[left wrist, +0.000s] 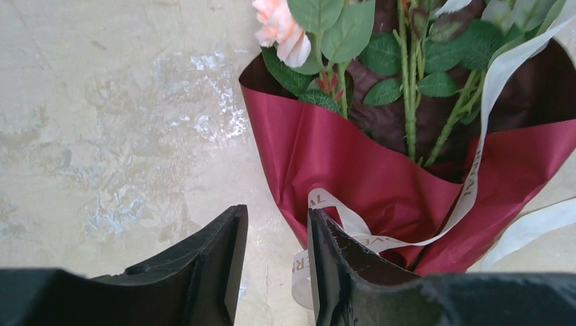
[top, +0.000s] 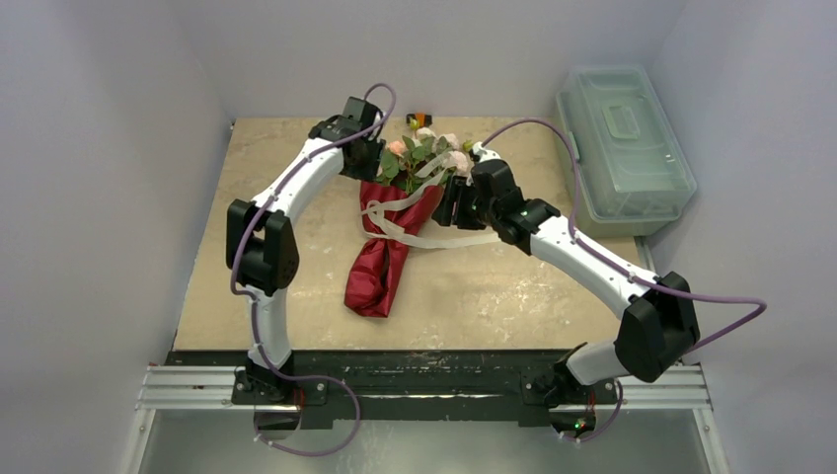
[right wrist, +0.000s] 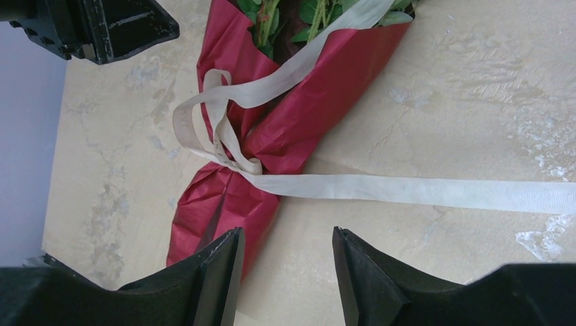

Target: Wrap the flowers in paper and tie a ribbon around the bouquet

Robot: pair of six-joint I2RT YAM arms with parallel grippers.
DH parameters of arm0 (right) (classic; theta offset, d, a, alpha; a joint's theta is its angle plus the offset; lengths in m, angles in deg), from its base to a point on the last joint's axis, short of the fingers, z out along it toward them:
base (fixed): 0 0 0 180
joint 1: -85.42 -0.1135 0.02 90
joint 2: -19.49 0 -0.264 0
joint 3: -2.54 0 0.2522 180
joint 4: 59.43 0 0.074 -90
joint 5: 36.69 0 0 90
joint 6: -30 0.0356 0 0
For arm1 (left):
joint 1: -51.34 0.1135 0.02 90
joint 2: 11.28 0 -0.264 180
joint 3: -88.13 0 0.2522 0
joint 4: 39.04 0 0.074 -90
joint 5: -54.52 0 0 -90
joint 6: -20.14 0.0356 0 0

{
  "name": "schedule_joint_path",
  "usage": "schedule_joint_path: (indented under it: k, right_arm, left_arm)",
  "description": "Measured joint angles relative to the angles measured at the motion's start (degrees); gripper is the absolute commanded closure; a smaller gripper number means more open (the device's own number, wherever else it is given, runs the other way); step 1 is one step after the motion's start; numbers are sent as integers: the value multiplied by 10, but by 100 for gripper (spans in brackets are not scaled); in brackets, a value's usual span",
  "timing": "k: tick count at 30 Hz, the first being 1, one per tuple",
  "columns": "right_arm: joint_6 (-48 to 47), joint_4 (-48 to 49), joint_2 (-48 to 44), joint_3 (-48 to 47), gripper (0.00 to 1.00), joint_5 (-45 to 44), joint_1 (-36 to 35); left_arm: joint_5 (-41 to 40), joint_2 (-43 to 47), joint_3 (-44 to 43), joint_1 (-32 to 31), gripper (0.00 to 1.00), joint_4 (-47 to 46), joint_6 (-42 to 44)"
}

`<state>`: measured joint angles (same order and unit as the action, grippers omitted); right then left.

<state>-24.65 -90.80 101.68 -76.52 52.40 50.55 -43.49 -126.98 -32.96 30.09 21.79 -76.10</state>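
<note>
The bouquet lies on the table, its red paper (top: 378, 269) rolled into a cone with the flowers (top: 424, 150) sticking out at the far end. The cream ribbon (top: 413, 223) is looped and knotted loosely round its middle (right wrist: 238, 160), and one long tail (right wrist: 421, 191) trails to the right. My left gripper (left wrist: 277, 221) hovers at the cone's left edge, jaws open. A ribbon loop (left wrist: 334, 204) lies below its right finger, ungripped. My right gripper (right wrist: 285, 238) hangs open beside the cone's wide end. A pink bloom (left wrist: 280, 28) and green stems (left wrist: 409, 102) show inside the dark lining.
A clear plastic lidded box (top: 624, 146) stands at the back right, off the tabletop's edge. A small orange and black object (top: 419, 119) lies by the back wall behind the flowers. Grey walls close in on the left, back and right.
</note>
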Motion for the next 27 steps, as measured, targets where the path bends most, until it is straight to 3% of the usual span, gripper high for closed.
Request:
schedule_joint_path:
  k: [5, 27]
  right_arm:
    - [-3, -18, 0, 0, 42, 4, 0]
    - [-27, -54, 19, -3, 42, 4, 0]
  left_arm:
    - [7, 0, 31, 0, 67, -2, 9]
    - [59, 0, 131, -3, 65, -87, 8]
